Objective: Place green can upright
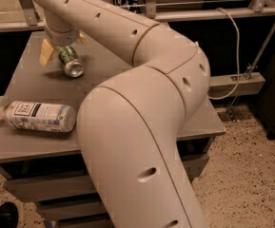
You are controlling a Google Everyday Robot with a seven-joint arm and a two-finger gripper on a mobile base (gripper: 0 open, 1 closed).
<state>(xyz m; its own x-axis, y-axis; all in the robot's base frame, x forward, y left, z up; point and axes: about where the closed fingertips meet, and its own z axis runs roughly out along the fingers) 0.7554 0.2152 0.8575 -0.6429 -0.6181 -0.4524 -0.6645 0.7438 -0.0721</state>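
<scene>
**Operator:** Where is the green can sitting in the camera view?

**Spotter:** You are looking at the green can (69, 61) lying on its side on the grey table (27, 82). Its silver end is facing toward you and its other end is tucked under the robot's wrist. It is not standing upright.

**Operator:** And the gripper?

**Spotter:** The gripper (64, 50) is hanging right over the can's far end. Its yellowish fingers (46, 52) are standing spread wide, one on each side of the can. The one on the picture's left is showing a gap beside the can. The other is peeking out only partly behind the can, so I cannot tell you whether it is touching. I cannot tell you whether the can is being pinched either; it is resting on the tabletop.

**Operator:** What else is lying around the can?

**Spotter:** Nearer to you than the can, and a little to the picture's left, a clear water bottle (37, 116) with a white label is lying on its side. It is well apart from the can, with its cap pointing left. The beige arm (146, 103) is sweeping from above the can down across the frame, bending to the can's right and covering much of the table. Far to the can's right, a white cable (232, 46) is hanging by the railing. Far below the can, a dark shoe (4, 215) is showing on the floor.
</scene>
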